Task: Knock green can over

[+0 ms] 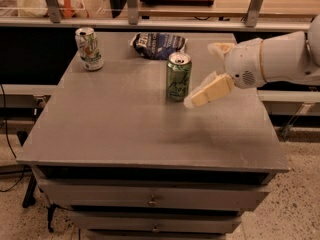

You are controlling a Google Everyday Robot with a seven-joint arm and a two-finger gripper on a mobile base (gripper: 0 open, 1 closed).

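Across most of the view stands a grey table (115, 129) with shallow drawers (150, 200) under its top, and behind its far edge runs a lower wooden bench (230, 4) on metal legs. From the right side a thick white arm (285, 56) reaches in over the table's right half. At its end sits the tool (201, 74), spread wide: one cream finger (210, 89) slants down and left toward the table, the other points left, higher up and farther back, with a clear gap between them. At the far edge of the table lies a crumpled dark blue bag (157, 45). The green can (178, 76) stands upright right of the table's middle, in front of the bag and apart from it. The lower finger's tip is right beside the can's lower right side; whether it touches cannot be told. A white can (89, 49) with green and orange markings stands upright at the far left corner, well apart from the rest.
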